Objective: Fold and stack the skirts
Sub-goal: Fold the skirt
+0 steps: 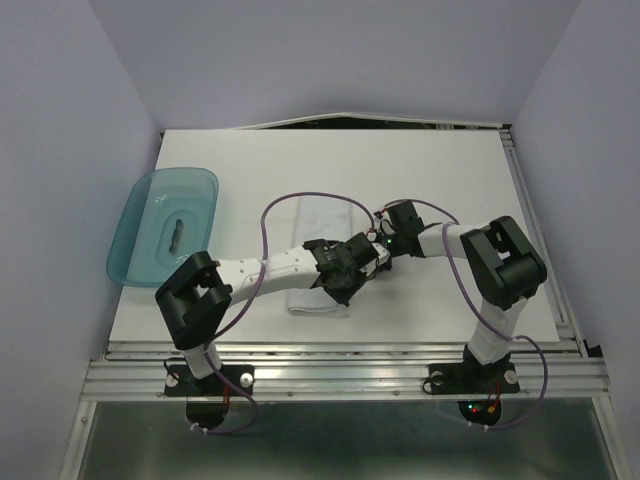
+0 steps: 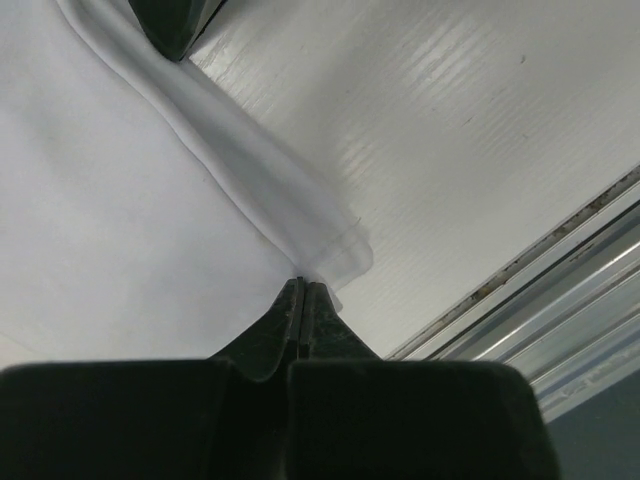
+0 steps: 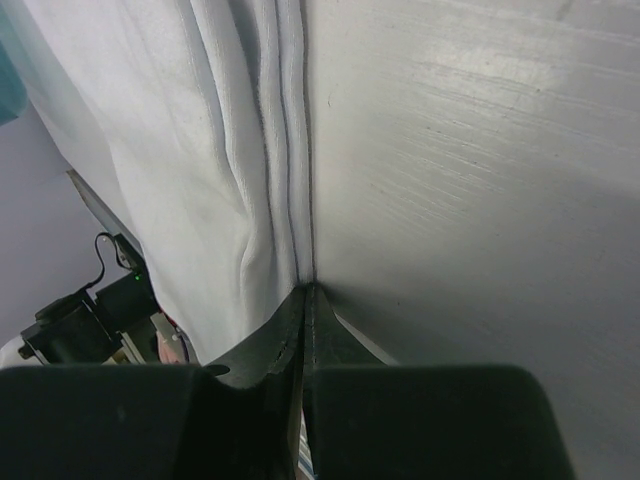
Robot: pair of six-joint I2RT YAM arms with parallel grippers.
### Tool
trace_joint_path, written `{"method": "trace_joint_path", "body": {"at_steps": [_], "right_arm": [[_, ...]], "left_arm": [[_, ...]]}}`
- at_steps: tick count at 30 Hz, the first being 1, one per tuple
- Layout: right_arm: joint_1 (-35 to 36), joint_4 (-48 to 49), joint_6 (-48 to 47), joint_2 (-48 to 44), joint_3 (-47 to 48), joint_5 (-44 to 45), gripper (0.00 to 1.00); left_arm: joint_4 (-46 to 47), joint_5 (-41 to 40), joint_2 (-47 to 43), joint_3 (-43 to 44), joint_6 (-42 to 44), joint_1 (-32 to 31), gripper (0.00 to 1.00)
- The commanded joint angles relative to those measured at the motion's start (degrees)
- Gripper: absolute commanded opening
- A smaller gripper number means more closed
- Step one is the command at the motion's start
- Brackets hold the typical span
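**Top external view: both claws clenched on one skirt's right-hand edge**

Top external shows a soft, white, flat rectangular cloth skirt (image 1: pixel 320 228) lying near the middle of the white tabletop (image 1: pixel 450 170), its long sides running from the near edge towards the far edge. Both arms reach in over its right-hand side. A translucent teal plastic tray (image 1: pixel 140 215) sits at the tabletop's left edge, well apart from the skirt (a small dark object (image 1: pixel 175 235) lies inside it; what it is cannot be made out).

Left wrist view: the left gripper (image 2: pixel 303 285) is pinched tight on the skirt's (image 2: pixel 120 200) near right corner, where a thin fold of cloth runs into the fingertips.

Right wrist view: the right gripper (image 3: pixel 305 292) is clenched on the skirt's (image 3: pixel 200 150) seamed right edge, farther from the near edge, with bare tabletop (image 3: pixel 480 150) just beside it.
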Motion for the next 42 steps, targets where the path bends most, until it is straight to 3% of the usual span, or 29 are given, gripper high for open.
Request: {"method": "trace_joint_path", "body": {"at_steps": [1, 11, 15, 19, 23, 26, 28, 30, 31, 32, 36, 37, 38, 39, 42], "right_arm": [[0.4, -0.7, -0.1, 0.7, 0.2, 1.2, 0.04], [0.4, 0.2, 0.7, 0.9, -0.5, 0.8, 0.04], [0.4, -0.1, 0.2, 0.9, -0.2, 0.9, 0.04], [-0.3, -1.1, -1.2, 0.0, 1.1, 1.6, 0.03], [-2.4, -5.5, -7.7, -1.7, 5.7, 1.3, 0.02], [-3.0, -9.5, -12.2, -3.6, 8.8, 2.2, 0.04], [-3.0, -12.0, -17.4, -5.7, 13.0, 4.5, 0.13], [-3.6, -13.7, -20.5, -6.7, 16.0, 6.5, 0.26], [-3.6, -13.7, -21.4, -7.2, 18.6, 7.3, 0.31], [-3.6, -13.6, -23.0, -7.5, 19.9, 7.3, 0.44], [-3.6, -12.4, -23.1, -3.9, 26.9, 2.6, 0.58], [-3.6, -10.9, -22.3, -2.7, 29.5, -1.0, 0.59], [-3.6, -9.9, -21.4, -1.2, 30.6, -2.4, 0.59], [-3.6, -8.7, -20.0, 1.8, 31.5, -3.5, 0.59], [-3.6, -5.8, -17.5, 9.1, 36.5, -6.7, 0.54]], "left_arm": [[-1.5, 2.2, -0.8, 2.5, -0.1, -0.2, 0.00], [2.2, 3.3, 3.7, 2.6, -0.9, -0.3, 0.00], [3.9, 3.1, 4.9, 1.6, -0.7, -0.2, 0.07], [4.8, 3.0, 0.9, 0.6, 1.2, -0.1, 0.30], [7.1, 1.1, -8.9, 0.5, 5.8, -0.1, 0.63], [6.7, -3.1, -13.1, 1.0, 12.7, 0.5, 0.71], [5.9, -5.0, -17.6, -0.3, 15.7, 2.1, 0.81], [6.4, -3.6, -20.3, -1.4, 22.4, 7.8, 0.90], [7.1, -1.8, -22.8, -2.0, 24.3, 10.9, 0.90], [7.7, 5.5, -23.7, -1.8, 28.1, 18.1, 0.89], [8.7, 16.7, -19.5, 3.3, 27.3, 29.6, 0.80], [8.2, 20.7, -15.1, 7.4, 26.7, 35.1, 0.76], [7.6, 30.9, -12.8, 9.3, 26.3, 37.6, 0.73], [7.0, 35.9, -10.2, 11.1, 25.2, 39.9, 0.70], [7.3, 46.3, 1.6, 17.5, 22.1, 44.6, 0.61]]}}
